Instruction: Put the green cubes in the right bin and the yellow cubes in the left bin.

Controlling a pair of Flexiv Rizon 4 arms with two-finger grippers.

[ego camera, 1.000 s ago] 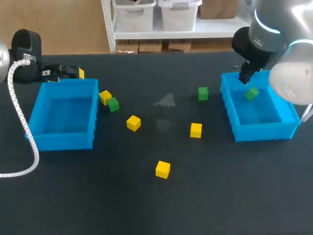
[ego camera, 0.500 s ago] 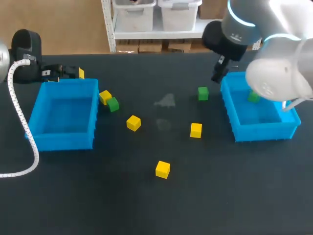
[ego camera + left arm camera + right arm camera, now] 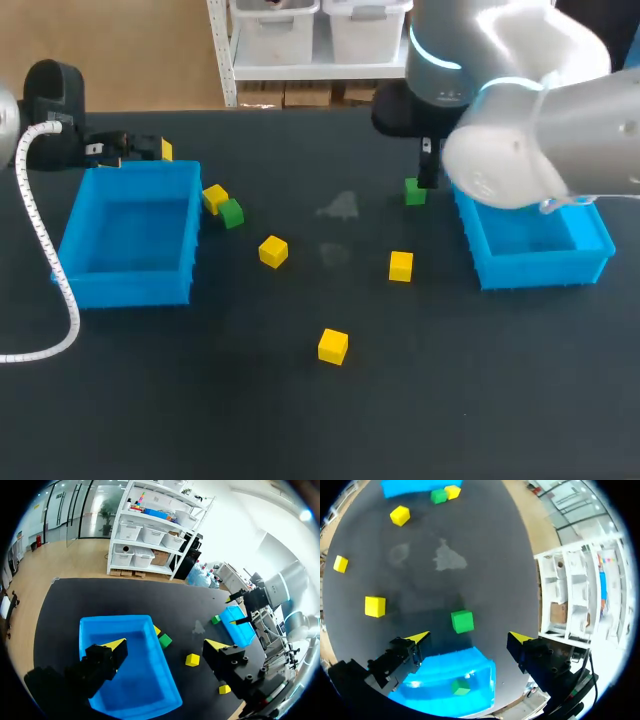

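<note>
Nearest, on open table: a lone yellow cube, well apart from everything, bare dark surface all round. Further in, a second yellow cube near the right bin and a third yellow cube nearer the left bin, with a wide free lane between the two bins. Just beside the left bin's inner far corner, a fourth yellow cube against a green cube, seemingly touching, though hard to be sure.

Above the left bin, the left gripper: fingers spread wide, gripping nothing, blue bin floor below the gap.

Farthest, the right gripper, over the table by the right bin's inner far corner: fingers wide apart and empty. On the table just ahead of the gap, a loose green cube, touching neither finger. Under the gripper, inside the right bin, a binned green cube.
</note>
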